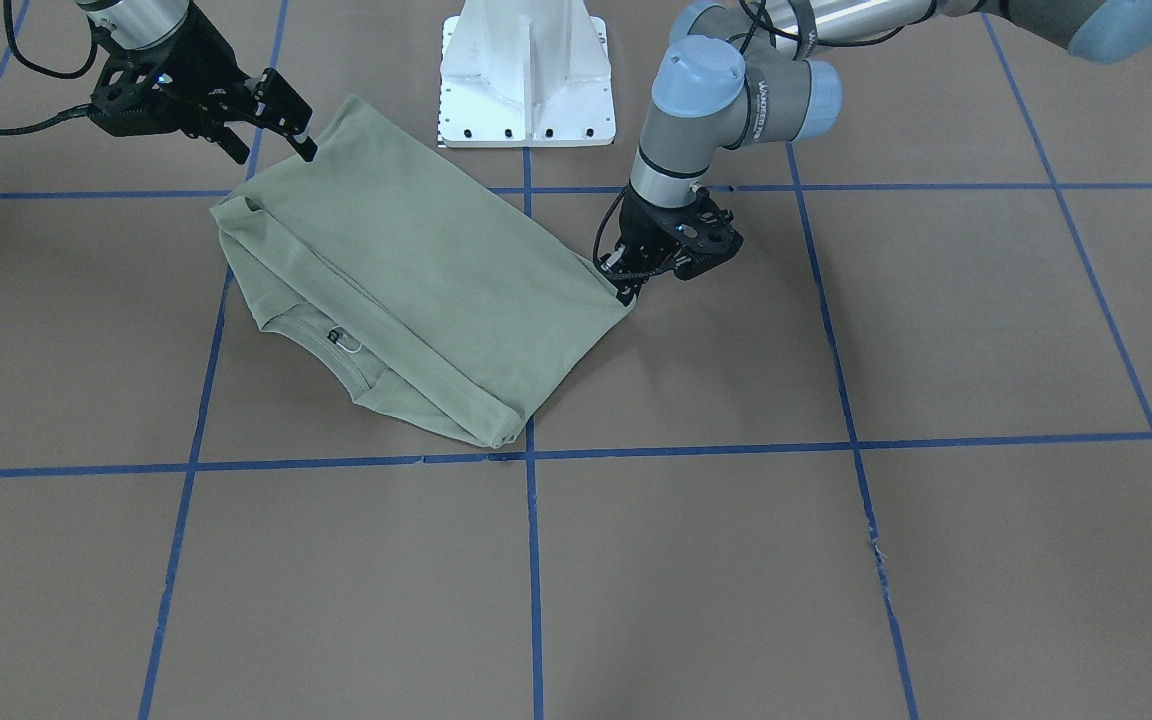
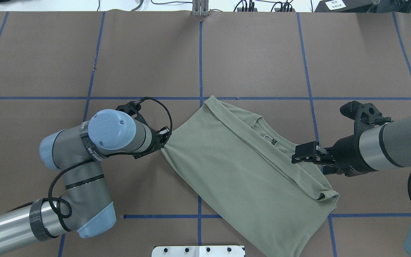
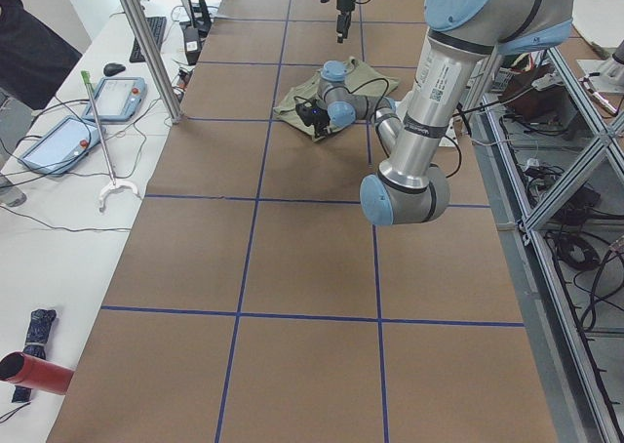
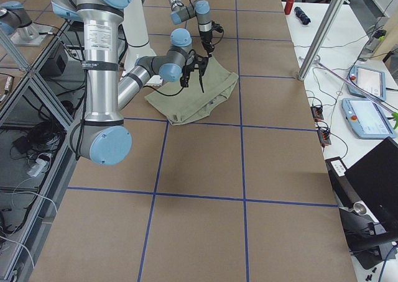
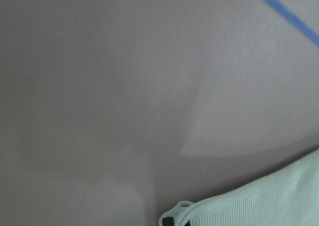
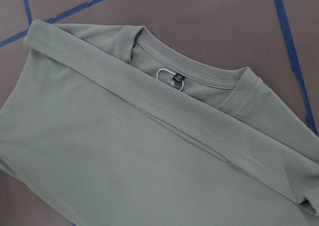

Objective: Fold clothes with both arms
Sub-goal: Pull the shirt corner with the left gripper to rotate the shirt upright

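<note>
The sage-green shirt lies folded lengthwise on the brown table, slanted, with its collar and black neck label showing. My left gripper is low at the shirt's corner and shut on the fabric, which looks pulled taut there. The left wrist view catches only that cloth corner. Raised above the shirt's opposite end, near the collar side, my right gripper is open and holds nothing. Its wrist camera looks down on the folded shirt.
The white pedestal base stands just behind the shirt. Blue tape lines grid the brown table. A side bench holds tablets and a red cylinder.
</note>
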`<state>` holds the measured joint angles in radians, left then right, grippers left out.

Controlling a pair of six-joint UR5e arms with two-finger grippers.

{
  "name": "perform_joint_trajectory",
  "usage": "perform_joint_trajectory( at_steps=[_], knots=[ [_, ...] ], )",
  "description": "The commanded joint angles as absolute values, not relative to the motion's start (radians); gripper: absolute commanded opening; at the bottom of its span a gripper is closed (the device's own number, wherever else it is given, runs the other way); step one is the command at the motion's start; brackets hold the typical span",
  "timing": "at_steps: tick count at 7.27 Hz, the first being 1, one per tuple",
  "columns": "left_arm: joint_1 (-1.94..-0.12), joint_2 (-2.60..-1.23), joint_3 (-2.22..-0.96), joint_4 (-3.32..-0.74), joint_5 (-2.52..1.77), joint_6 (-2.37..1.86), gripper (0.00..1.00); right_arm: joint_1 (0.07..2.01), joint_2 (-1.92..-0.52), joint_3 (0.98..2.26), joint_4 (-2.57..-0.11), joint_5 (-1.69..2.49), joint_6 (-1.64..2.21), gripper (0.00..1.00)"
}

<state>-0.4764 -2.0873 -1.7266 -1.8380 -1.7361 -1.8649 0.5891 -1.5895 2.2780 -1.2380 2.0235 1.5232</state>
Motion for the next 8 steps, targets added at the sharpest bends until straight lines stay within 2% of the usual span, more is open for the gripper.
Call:
perform_joint_trajectory(
  at_steps=[1,5,8],
  knots=[
    [-0.546,-2.094,-1.689,-1.848,-1.735,-1.819,0.00,0.591,-1.576,2.276,-1.238,2.023,1.523,1.00],
    [-0.643,-2.156,-1.539,-1.974,-1.707,-1.758,0.00,0.589,-1.559,2.272,-1.238,2.020,1.525,1.00],
    [-0.687,-2.272,-1.319,-2.102,-1.663,-1.695,0.00,0.588,-1.557,2.264,-1.238,2.020,1.525,1.00]
  ],
)
